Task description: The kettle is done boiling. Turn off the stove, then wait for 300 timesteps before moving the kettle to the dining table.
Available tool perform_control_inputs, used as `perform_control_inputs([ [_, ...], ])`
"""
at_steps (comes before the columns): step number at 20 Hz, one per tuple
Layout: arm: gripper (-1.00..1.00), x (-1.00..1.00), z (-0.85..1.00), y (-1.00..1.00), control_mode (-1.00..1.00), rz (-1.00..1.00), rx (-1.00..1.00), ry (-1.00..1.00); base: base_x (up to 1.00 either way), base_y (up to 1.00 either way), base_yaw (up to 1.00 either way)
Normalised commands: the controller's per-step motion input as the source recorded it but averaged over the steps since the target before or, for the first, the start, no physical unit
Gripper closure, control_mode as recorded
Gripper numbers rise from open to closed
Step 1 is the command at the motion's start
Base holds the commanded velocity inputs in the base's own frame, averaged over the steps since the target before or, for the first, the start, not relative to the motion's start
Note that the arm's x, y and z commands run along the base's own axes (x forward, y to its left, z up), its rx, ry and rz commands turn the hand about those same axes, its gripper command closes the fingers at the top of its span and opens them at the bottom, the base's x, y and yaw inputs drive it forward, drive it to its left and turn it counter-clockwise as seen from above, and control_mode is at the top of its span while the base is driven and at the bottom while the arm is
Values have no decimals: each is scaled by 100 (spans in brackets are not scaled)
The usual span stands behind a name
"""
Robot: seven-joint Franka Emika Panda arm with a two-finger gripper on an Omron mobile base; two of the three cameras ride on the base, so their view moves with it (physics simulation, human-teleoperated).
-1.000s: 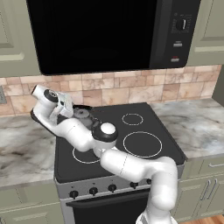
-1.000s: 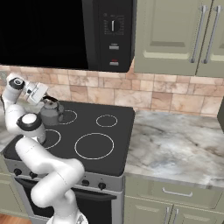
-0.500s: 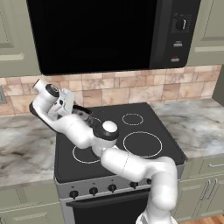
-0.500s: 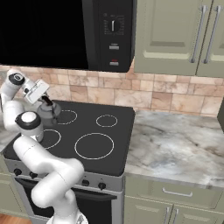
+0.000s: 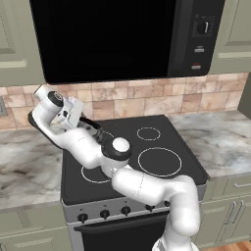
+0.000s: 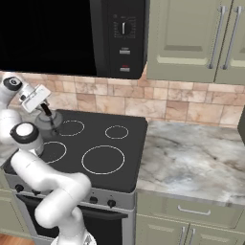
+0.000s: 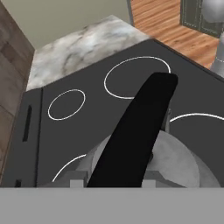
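Stove (image 5: 162,142): I had the black glass cooktop square in front of me, four white rings on top, knobs along the silver front. I couldn't read from the knobs whether it was off.
Microwave (image 5: 108,37): it hung black right over the cooktop, which is why I judged the arm had to come in low and folded.
Arm: I had it curled up from the base and bent back over the rear left corner, so the hand pointed down onto the kettle.
Kettle (image 6: 50,119): it hung from my claw just left of the rear left burner, against the tiled wall, grey dome up. In the hand view its black handle (image 7: 131,135) arched straight up the middle, so I was lined up along it.
Gripper (image 6: 46,110): my claw was pressed nearly together at the top of that handle; I took it as pinching the handle, already lifting by the arch.
Dining table: the carry there was already begun.
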Motion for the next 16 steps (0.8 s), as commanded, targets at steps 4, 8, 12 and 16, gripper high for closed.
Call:
perform_control_inputs([
  [4, 100, -64, 0, 0, -100, 2, 2, -23, 0, 0, 0],
  [8, 100, -68, 0, 0, -100, 4, 2, -20, 0, 0, 0],
  [12, 100, -61, 0, -1, -100, 3, 3, -19, 0, 0, 0],
  [16, 100, -52, 0, -4, -100, 3, 4, -18, 0, 0, 0],
])
